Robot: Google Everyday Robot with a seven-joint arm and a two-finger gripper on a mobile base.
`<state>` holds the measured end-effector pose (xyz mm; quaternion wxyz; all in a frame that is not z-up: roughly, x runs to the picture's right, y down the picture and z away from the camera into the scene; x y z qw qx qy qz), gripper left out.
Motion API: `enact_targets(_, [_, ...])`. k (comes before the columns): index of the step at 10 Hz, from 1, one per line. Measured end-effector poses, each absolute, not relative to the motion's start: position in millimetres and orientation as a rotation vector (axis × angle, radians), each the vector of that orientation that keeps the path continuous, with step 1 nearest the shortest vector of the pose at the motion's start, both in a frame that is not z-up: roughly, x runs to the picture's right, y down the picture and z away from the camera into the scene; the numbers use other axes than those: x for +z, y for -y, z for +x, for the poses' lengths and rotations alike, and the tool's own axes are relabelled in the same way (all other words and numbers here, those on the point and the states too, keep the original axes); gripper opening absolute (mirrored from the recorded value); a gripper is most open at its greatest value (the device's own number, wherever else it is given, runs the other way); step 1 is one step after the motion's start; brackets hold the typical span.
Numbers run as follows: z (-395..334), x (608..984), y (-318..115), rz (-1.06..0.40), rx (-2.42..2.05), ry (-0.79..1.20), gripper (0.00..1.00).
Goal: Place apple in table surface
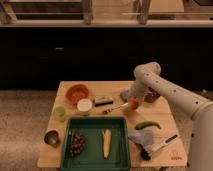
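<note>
The apple (133,104) is a small orange-red ball at the tip of my gripper (133,101), just above or touching the wooden table (165,122) right of centre. The gripper reaches down from the white arm (165,92) that comes in from the right, and it is shut on the apple. The apple hangs left of a dark bowl (152,96) and beside the end of a long utensil (114,108).
An orange bowl (77,93), a white cup (84,105), a green cup (60,114) and a metal cup (52,138) stand at the left. A green tray (119,155) holds grapes (76,143) and corn (106,142). A green vegetable (148,125), blue cloth (141,136) and brush (159,146) lie at the right.
</note>
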<state>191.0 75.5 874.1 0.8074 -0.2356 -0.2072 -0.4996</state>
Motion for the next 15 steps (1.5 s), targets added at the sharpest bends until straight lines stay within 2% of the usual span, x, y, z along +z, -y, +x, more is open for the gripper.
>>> enact_targets(1, [193.7,874.4,-78.4,-0.51,-1.061,0.443,0.08])
enact_targets(7, [208.8,875.0,-92.4,-0.543,-1.038,0.454,0.71])
enact_targets(8, [209.0,875.2,-92.3,-0.543,-1.039,0.456,0.77])
enact_targets(9, [210.5,874.8,-93.1,-0.545,-1.04,0.459,0.8])
enact_targets(12, [211.0,873.7,-94.7,-0.546,-1.044,0.469,0.8])
enact_targets(15, [210.5,861.4,-78.4,-0.496,-1.048,0.455,0.8])
